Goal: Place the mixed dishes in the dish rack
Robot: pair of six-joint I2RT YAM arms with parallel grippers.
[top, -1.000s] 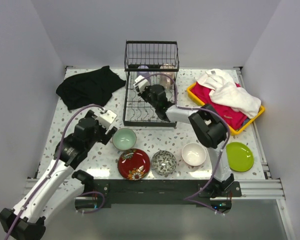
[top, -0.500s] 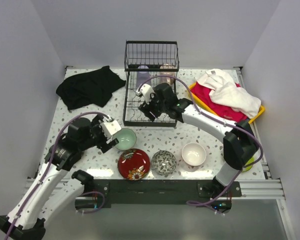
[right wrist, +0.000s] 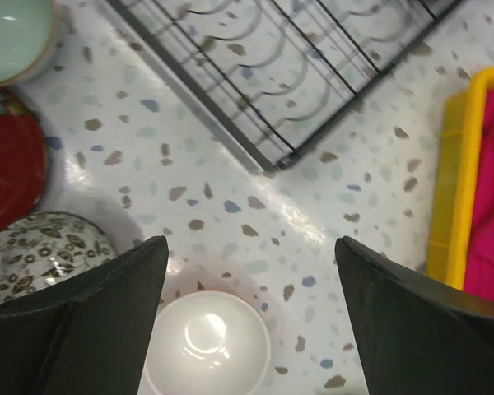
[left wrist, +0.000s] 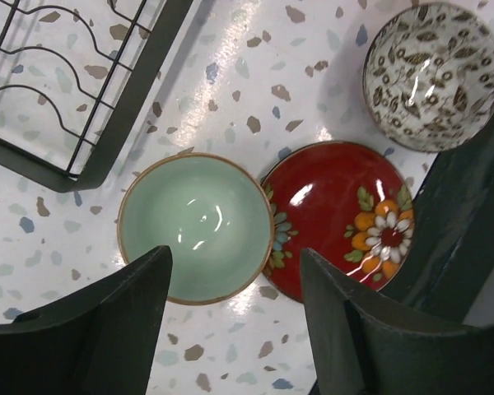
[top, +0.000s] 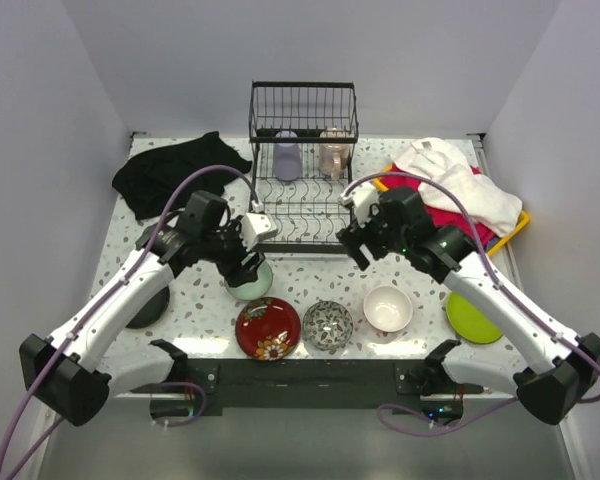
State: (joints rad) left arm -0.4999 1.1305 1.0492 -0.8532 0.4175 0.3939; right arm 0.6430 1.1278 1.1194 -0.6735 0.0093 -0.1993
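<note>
High overview; downward wrist close-ups sharing patterned bowl

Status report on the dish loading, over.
Left gripper open over pale green bowl. Right gripper open above white bowl. Two mugs in dish rack. Nothing blocking.

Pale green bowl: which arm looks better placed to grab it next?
Left. The left gripper, open, hangs right over the pale green bowl; the right gripper hovers by the white bowl instead.
</note>
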